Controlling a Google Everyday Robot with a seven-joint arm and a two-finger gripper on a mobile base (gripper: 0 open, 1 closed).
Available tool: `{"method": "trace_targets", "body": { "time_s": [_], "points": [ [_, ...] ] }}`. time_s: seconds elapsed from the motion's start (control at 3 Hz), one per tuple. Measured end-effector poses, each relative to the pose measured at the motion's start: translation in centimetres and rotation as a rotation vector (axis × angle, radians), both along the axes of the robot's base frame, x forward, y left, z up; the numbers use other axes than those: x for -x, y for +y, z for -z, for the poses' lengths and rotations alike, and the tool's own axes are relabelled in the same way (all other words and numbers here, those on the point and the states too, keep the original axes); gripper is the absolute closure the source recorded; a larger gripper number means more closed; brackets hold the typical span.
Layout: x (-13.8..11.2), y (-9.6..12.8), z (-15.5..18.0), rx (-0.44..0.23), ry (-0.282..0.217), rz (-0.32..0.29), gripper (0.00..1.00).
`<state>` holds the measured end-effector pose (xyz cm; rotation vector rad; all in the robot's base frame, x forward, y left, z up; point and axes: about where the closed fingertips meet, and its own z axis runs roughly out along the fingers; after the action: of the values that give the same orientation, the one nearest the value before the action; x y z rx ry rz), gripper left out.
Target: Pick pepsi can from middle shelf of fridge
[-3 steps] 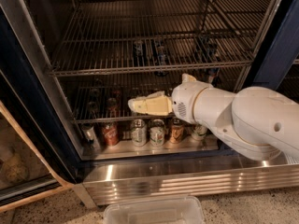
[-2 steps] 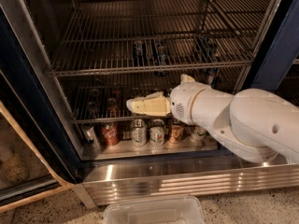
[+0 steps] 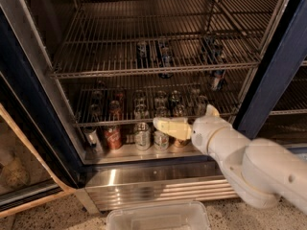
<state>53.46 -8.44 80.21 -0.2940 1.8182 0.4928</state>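
1. Over the last second the white robot arm's pale-yellow pincer point(image 3: 159, 124) has dropped lower and drawn back to the right. It was up among the cans. It now hangs at the front rail of the chrome wire-grid middle shelf point(image 3: 120, 123) of the navy-framed display fridge point(image 3: 276, 75).
2. This looks like the reach being lined up afresh rather than a grasp closing, so the pick is not yet made.
3. Whether the pincer is wide or narrow cannot be told.
4. The likeliest small dark-blue, silver-rimmed pepsi can point(image 3: 175, 99) stands upright on the middle shelf. It is just above and behind the pincer and apart from it. Its colour is hard to tell from its neighbours'.
5. A red can point(image 3: 113, 138) stands on the floor panel below, left of the pincer.
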Motion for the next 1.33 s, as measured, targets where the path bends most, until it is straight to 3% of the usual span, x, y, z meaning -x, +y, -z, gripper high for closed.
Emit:
{"method": "trace_targets", "body": {
  "time_s": [0.33, 0.67, 1.0, 1.33],
  "points": [
    [0.4, 1.8, 2.0, -0.061, -0.031, 0.041, 0.00],
    [-0.2, 2.9, 0.9, -0.121, -0.059, 0.062, 0.00],
    [-0.2, 2.9, 0.9, -0.121, -0.059, 0.062, 0.00],
    [-1.1, 3.1, 0.9, -0.125, -0.095, 0.096, 0.00]
  ]
}}
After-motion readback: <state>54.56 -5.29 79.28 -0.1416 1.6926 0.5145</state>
